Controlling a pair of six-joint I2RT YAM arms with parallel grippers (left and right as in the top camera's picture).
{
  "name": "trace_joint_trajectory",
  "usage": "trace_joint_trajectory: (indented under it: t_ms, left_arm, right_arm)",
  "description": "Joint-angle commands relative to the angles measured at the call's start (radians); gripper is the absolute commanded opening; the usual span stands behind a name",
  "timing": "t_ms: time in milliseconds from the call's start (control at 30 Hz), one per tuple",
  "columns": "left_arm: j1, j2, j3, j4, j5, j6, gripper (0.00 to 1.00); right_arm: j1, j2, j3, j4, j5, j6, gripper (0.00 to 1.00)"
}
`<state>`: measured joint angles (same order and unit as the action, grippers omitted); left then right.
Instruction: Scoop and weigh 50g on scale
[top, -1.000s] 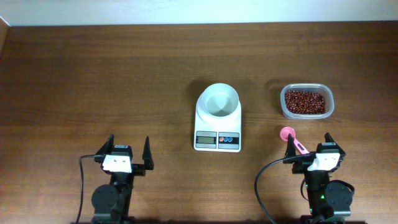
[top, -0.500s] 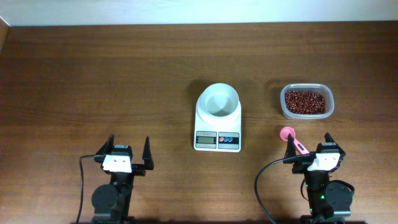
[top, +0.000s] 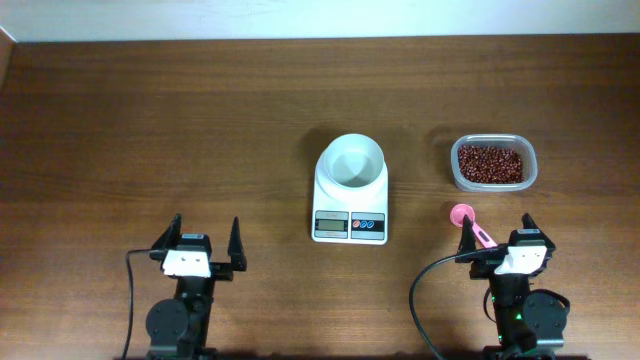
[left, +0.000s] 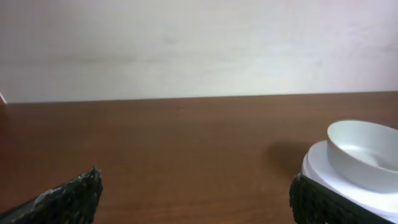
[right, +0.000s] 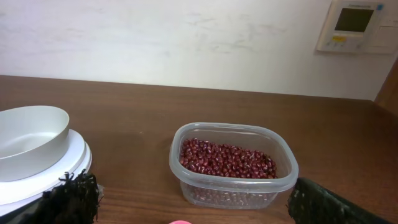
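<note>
Both grippers, left (top: 207, 232) and right (top: 497, 232), sit wide open and empty, so nothing's started. The pink scoop (top: 467, 222) lies on the table just in front of the right one; I'd grab that first. Further out, the scale (top: 349, 215) sits mid-table, bowl (top: 351, 161) empty, with the bean tub (top: 492, 164) off to its right.

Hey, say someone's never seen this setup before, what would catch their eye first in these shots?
The white scale sits at the middle of the wooden table with an empty white bowl on it. To its right a clear tub of red beans stands out, with a pink scoop lying just in front of it. The left claw and right claw sit open at the near edge, holding nothing.
</note>
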<state>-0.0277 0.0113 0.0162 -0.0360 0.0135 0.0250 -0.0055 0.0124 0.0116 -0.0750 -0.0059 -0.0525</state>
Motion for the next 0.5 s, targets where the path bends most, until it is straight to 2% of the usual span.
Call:
trace_joint_trajectory:
  t_ms: [0,67,100,200,367,467]
  left_arm:
    - [0.0,0.0,-0.007,0.078,-0.026,-0.01,0.99]
    - [0.0,0.0,-0.007,0.222,-0.008,-0.01,0.99]
    - [0.0,0.0,-0.007,0.344,-0.069,-0.01,0.99]
    - [0.0,0.0,-0.006,0.492,-0.129,-0.01,0.99]
    - [0.0,0.007,0.045,0.513,-0.173,-0.01,0.99]
    - [0.0,0.056,0.135,0.433,-0.203,-0.009,0.99]
  right_arm:
    - [0.005,0.002,-0.006,-0.005,0.002,0.003,0.99]
    - [0.005,0.002,-0.006,-0.004,0.002,0.003,0.99]
    - [0.005,0.002,-0.006,-0.005,0.002,0.003,0.99]
    - [0.005,0.002,-0.006,-0.004,0.002,0.003,0.99]
    - [0.005,0.002,-0.006,-0.005,0.002,0.003,0.99]
    - [0.005,0.002,-0.006,-0.004,0.002,0.003,0.99]
